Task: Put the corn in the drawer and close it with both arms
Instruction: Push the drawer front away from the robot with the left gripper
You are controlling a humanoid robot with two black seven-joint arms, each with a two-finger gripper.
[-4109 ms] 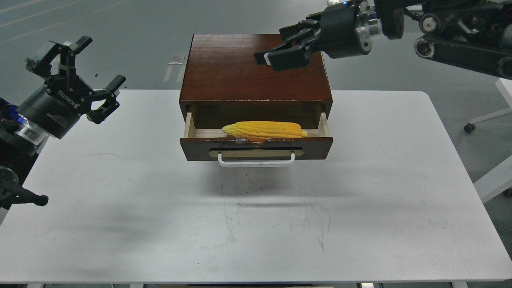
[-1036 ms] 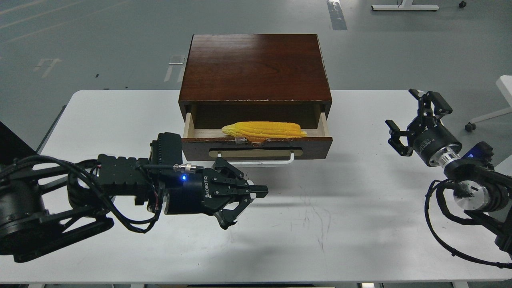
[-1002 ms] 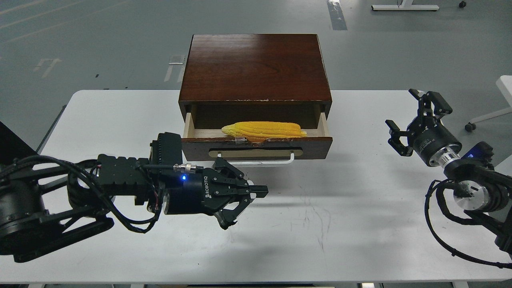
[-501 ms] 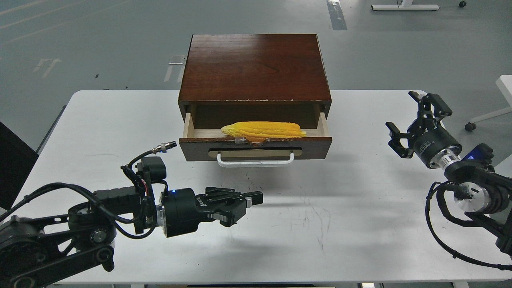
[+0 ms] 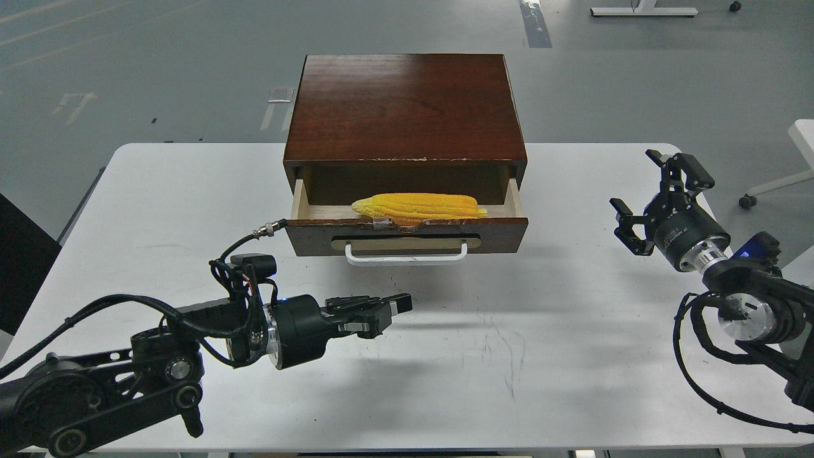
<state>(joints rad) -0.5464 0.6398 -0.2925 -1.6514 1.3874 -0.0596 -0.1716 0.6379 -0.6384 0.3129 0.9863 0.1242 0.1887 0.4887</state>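
The yellow corn lies lengthwise inside the open drawer, whose dark front carries a white bar handle. The drawer sticks out a short way from the dark brown cabinet. My left gripper hovers low over the table, in front of and a little left of the handle, pointing right and apart from it. It is seen edge-on, so its fingers cannot be told apart. My right gripper is open and empty, to the right of the drawer, well away from it.
The cabinet stands at the back middle of the white table. My left arm stretches across the front left of the table. My right arm hangs over the right edge. A chair base stands on the floor beyond.
My left arm has dropped lower and its wrist has turned, so the gripper now shows edge-on, much nearer the table. My right gripper has moved much lower. Corn and drawer have not moved.
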